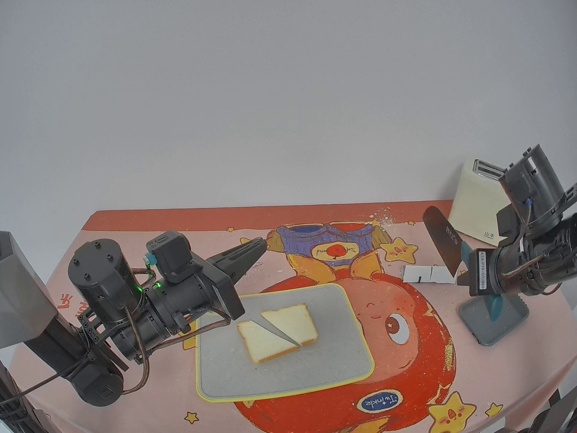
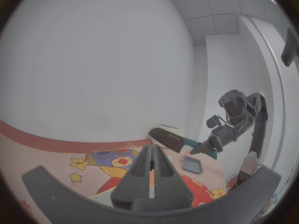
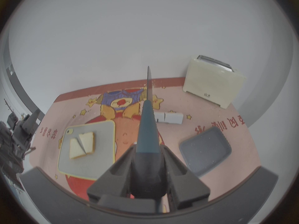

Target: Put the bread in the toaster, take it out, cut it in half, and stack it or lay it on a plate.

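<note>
Your table wears a pink and red cartoon cloth and stands against a plain white wall, with a tiled ceiling visible in the left wrist view. A grey cutting board with a yellow rim lies near the front edge, a little left of the middle. The bread rests on the board's middle, cut on the diagonal into two pieces that lie side by side with a narrow gap between them. The cream toaster stands at the far right corner. A small white stand sits between the toaster and the board, and a grey plate lies near the right edge.

Your left claw hangs over the table just beyond the board's far left corner, pointing toward the far edge. Its fingers are clenched together on nothing. Your right claw is raised over the right edge above the plate, grasping the teal handle of the knife. The dark blade tilts up and toward the far edge, well apart from the bread.

From the head, the right arm covers part of the plate and the toaster's right side. The toaster's slots are too small for you to see into.
</note>
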`<state>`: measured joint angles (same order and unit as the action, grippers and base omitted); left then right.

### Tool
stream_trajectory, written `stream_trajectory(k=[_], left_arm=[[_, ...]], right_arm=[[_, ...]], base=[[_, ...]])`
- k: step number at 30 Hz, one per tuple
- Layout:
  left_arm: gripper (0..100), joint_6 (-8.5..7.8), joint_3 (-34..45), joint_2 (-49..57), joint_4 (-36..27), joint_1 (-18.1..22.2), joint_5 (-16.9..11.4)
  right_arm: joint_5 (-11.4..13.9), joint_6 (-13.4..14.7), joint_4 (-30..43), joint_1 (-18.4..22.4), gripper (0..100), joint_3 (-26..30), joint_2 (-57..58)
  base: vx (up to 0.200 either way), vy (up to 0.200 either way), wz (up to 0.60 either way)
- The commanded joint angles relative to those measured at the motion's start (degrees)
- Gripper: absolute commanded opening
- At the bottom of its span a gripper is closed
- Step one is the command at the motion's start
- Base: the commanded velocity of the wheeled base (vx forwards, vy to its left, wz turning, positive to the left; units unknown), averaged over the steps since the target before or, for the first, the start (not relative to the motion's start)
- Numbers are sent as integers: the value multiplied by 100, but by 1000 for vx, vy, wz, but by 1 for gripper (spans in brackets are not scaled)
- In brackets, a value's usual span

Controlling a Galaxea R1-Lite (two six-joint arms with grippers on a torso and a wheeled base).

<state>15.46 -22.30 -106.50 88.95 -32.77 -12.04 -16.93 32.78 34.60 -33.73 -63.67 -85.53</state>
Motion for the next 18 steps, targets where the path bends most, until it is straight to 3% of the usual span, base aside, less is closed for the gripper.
stream_trajectory(k=[1, 3, 6, 8, 13, 18], left_arm=[[0, 10, -29, -29, 105, 95, 9], [0, 10, -38, -38, 105, 209, 9], [0, 19, -82, -38, 105, 245, 0], [0, 19, -91, -38, 105, 253, 0], [0, 27, -91, -47, 105, 341, 0], [0, 27, -91, -38, 105, 359, 0]], right_arm=[[463, -272, 109, 754, 0, 144, 379], [472, -466, 170, 1026, 0, 294, 397], [445, -1186, 135, 1686, 0, 584, 397], [472, -1485, 109, 1879, 0, 522, 449], [683, -1538, 117, 1923, 0, 531, 608], [709, -1344, 109, 1774, 0, 619, 748]], base=[[0, 0, 0], [0, 0, 0], [0, 0, 0], [0, 0, 0], [0, 0, 0], [0, 0, 0]])
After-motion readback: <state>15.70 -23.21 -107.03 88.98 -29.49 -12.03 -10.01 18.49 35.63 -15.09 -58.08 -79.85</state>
